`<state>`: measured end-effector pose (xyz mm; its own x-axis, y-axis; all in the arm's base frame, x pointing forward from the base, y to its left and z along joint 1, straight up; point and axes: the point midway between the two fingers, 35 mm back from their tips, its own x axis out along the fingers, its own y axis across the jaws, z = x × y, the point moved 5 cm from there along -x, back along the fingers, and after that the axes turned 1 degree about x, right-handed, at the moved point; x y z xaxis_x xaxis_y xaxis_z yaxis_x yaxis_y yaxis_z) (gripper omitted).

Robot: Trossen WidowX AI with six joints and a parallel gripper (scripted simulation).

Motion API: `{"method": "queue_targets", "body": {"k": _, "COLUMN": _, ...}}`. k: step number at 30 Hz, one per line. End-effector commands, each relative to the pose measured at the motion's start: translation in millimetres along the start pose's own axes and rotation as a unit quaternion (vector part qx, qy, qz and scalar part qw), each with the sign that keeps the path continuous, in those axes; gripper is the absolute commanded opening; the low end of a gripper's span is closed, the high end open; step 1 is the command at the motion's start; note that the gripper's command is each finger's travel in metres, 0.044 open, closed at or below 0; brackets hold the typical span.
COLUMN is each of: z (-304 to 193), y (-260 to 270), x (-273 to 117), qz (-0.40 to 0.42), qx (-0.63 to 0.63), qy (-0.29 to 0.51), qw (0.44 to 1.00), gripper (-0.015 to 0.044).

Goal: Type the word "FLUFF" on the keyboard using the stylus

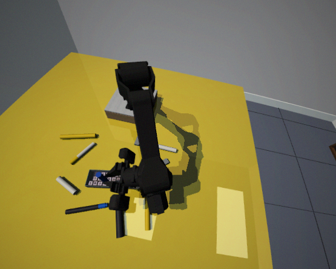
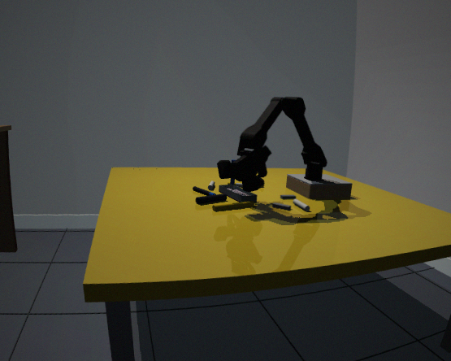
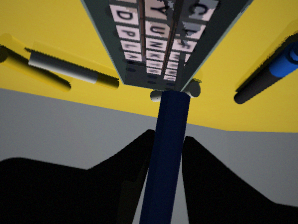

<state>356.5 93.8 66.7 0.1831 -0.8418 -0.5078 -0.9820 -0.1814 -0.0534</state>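
Note:
The dark keyboard (image 1: 92,174) (image 2: 245,196) (image 3: 109,39) lies flat on the yellow table, with pale lettered keys; my arm hides its right part in the top view. My gripper (image 1: 108,177) (image 3: 168,139) is shut on the blue stylus (image 1: 98,174) (image 2: 232,179) (image 3: 171,150) and is above the keyboard. The stylus stands steeply between the fingers, its lower end at the keyboard. In the wrist view its blue barrel reaches the keyboard's near edge in the picture. Which key lies under the tip, and whether the tip touches it, I cannot tell.
A black and blue pen (image 1: 85,209) (image 3: 267,75), a black rod (image 1: 120,225), a yellow rod (image 1: 148,219), a white rod (image 1: 67,185), a white and yellow pen (image 1: 83,152) and another yellow rod (image 1: 78,136) lie around the keyboard. A white stick (image 1: 168,148) (image 2: 301,204) lies nearer the arm's base.

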Motion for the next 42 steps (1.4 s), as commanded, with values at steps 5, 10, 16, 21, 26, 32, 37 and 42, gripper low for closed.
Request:
{"method": "queue_targets", "body": {"k": 5, "z": 3.9, "y": 0.5, "x": 2.9, "qz": 0.000, "qx": -0.005, "qy": 0.003, "qw": 1.000, "gripper": 0.0081}}
{"method": "queue_targets", "body": {"k": 10, "z": 5.5, "y": 0.6, "x": 3.8, "qz": 0.000, "qx": -0.005, "qy": 0.003, "qw": 1.000, "gripper": 0.0081}}
{"method": "queue_targets", "body": {"k": 16, "z": 7.6, "y": 0.6, "x": 5.0, "qz": 0.000, "qx": -0.005, "qy": 0.003, "qw": 1.000, "gripper": 0.0081}}
{"method": "queue_targets", "body": {"k": 21, "z": 6.6, "y": 0.6, "x": 4.5, "qz": 0.000, "qx": -0.005, "qy": 0.003, "qw": 1.000, "gripper": 0.0081}}
{"method": "queue_targets", "body": {"k": 26, "z": 6.3, "y": 0.6, "x": 4.3, "qz": 0.000, "qx": -0.005, "qy": 0.003, "qw": 1.000, "gripper": 0.0081}}
{"method": "queue_targets", "body": {"k": 32, "z": -9.1, "y": 0.5, "x": -4.5, "qz": 0.000, "qx": -0.005, "qy": 0.003, "qw": 1.000, "gripper": 0.0081}}
{"method": "queue_targets", "body": {"k": 37, "z": -27.0, "y": 1.4, "x": -14.4, "qz": 0.000, "qx": -0.005, "qy": 0.003, "qw": 1.000, "gripper": 0.0081}}
{"method": "queue_targets", "body": {"k": 42, "z": -24.3, "y": 1.4, "x": -13.1, "qz": 0.000, "qx": -0.001, "qy": 0.001, "qw": 1.000, "gripper": 0.0078}}
